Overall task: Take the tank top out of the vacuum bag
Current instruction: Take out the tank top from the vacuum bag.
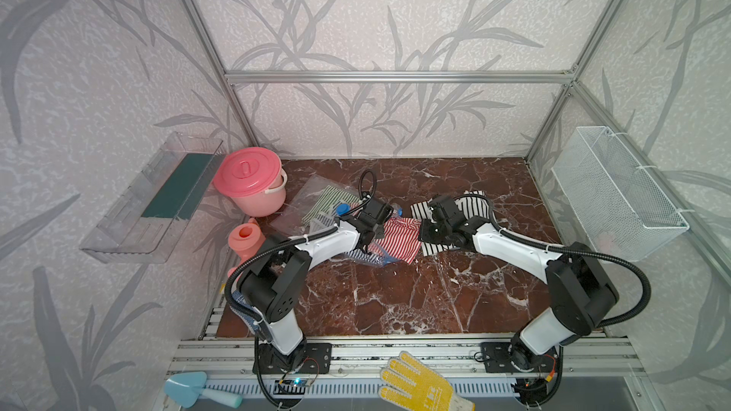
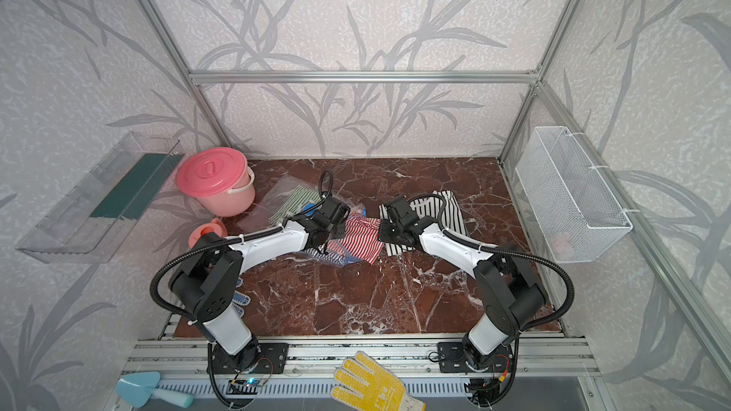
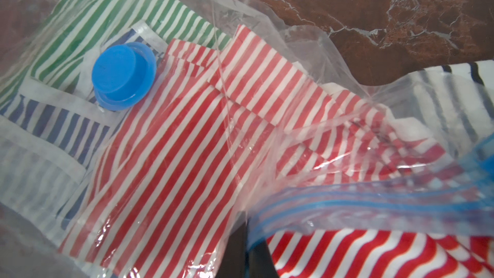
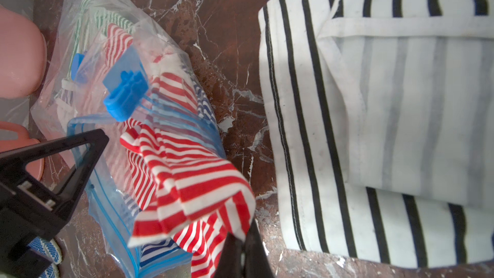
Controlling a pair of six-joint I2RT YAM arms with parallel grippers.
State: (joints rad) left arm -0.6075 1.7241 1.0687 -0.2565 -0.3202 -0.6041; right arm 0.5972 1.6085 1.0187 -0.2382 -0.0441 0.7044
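**Red top: draw out along the bag axis, toward 4 o'clock**

Clock directions are read in a top view. The table (image 1: 395, 302) carries the bag (image 1: 306, 191), which lies flat with its long axis running 10 o'clock to 4 o'clock. The mouth is at the 4 o'clock end. A black-striped top (image 1: 468, 203) lies on the table at 3 o'clock from the mouth, just beside the red top (image 1: 399, 237).

The red top is half out. Part of it sits under the plastic and part spills through the mouth toward 4 o'clock, where the zip strip (image 3: 374, 204) crosses it.

My left gripper (image 3: 251, 250) is clamped on the bag's mouth edge, at 9 o'clock from the red top. My right gripper (image 4: 246, 239) is clamped on the red top's free end, on its 3 o'clock side.

Judgement: the right pulls toward 3 to 4 o'clock along the axis while the left anchors the bag.
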